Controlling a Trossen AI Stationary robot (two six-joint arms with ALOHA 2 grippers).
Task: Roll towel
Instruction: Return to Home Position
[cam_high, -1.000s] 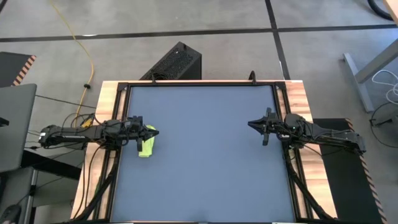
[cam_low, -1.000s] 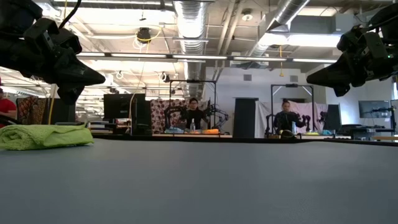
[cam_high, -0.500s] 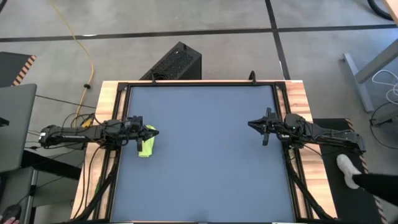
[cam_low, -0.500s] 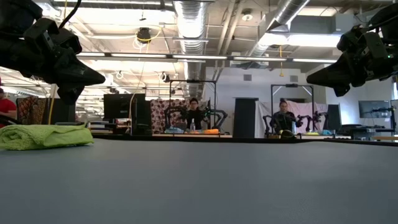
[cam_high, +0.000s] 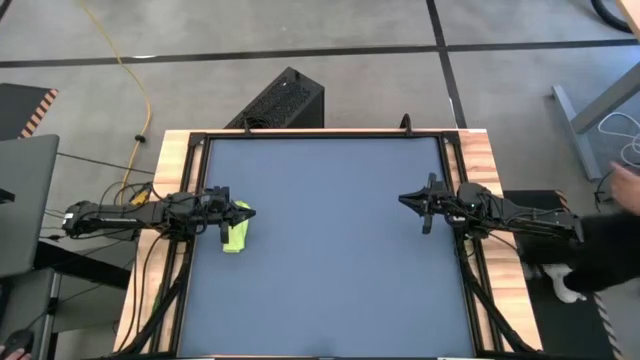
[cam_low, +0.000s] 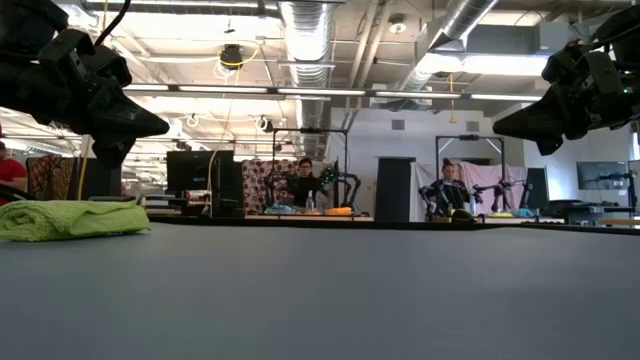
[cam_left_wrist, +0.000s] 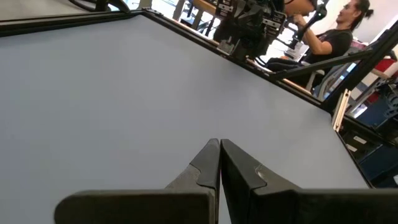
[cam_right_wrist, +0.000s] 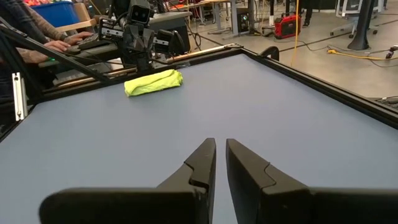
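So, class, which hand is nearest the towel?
The left hand, hanging just above the towel at the mat's left edge; the right hand is across the mat, far from it.

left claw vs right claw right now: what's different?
Side: the left claw sits at the left edge of the mat, the right claw at its right edge, tips facing each other.
Towel: the left claw hangs just over the rolled-up towel; the right claw has only bare mat below it, with the towel across the table.
Shared: both are raised off the mat, holding nothing.
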